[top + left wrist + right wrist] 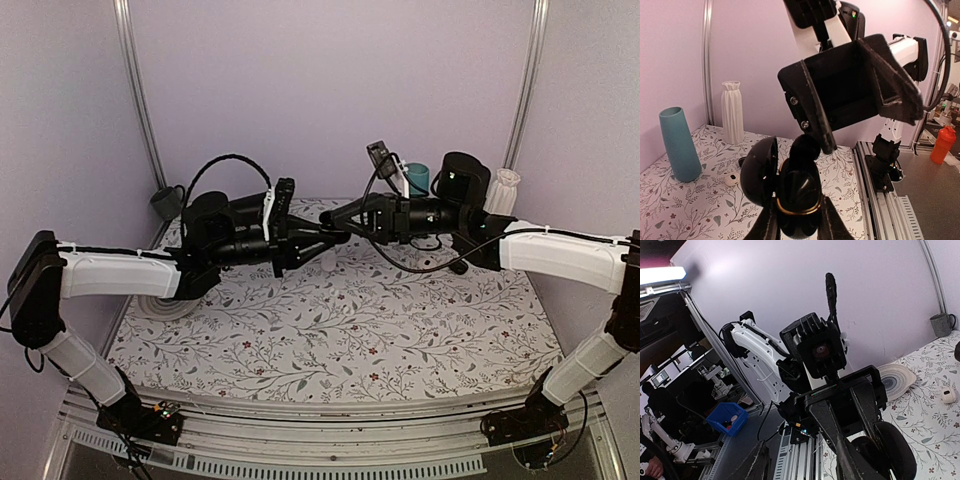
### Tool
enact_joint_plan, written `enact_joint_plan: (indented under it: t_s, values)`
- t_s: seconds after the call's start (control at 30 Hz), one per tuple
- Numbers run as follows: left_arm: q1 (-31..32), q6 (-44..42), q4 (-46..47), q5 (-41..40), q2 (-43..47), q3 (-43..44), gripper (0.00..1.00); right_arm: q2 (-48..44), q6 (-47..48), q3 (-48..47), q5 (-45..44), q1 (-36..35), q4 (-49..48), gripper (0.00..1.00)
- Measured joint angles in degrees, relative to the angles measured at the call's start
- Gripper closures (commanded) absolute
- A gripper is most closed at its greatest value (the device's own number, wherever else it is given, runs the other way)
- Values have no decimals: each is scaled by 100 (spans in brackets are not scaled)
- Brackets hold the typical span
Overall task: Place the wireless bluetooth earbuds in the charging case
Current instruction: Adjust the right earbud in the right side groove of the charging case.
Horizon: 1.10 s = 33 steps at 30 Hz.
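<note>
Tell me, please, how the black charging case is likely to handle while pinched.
The charging case looks glossy and rounded, so it may slip or pivot in the left claw. Its open hinged lid could probably swing if bumped.

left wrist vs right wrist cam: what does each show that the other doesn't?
Left wrist only: the inside of the open charging case, plus a teal vase, white vase and orange bottle. Right wrist only: a white plate, grey mug and blue bin. Both: the floral table cover and the purple wall.
</note>
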<state>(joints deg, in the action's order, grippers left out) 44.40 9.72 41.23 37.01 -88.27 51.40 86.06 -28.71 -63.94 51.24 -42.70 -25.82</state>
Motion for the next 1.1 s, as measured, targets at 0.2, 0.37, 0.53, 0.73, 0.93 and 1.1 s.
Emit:
enact_joint_plan:
  t_s: [0.2,0.37,0.53,0.73,0.93,1.1]
  values:
    - [22,-37,-11,-15,-24,0,100,111,0,-151,15,-66,72,55]
    - [24,-44,-24,-28,-28,0,100,166,0,-232,15,-120,142,55]
    - [33,-37,-4,-48,-28,0,100,164,22,-284,-4,-129,177,55]
    - [74,-39,7,-46,-28,0,100,-68,315,-289,-190,-127,546,54]
    - [111,-39,9,-42,-28,0,100,-573,686,-83,-345,-55,857,63]
    - [114,-39,9,-42,-28,0,100,-793,997,103,-507,4,1257,75]
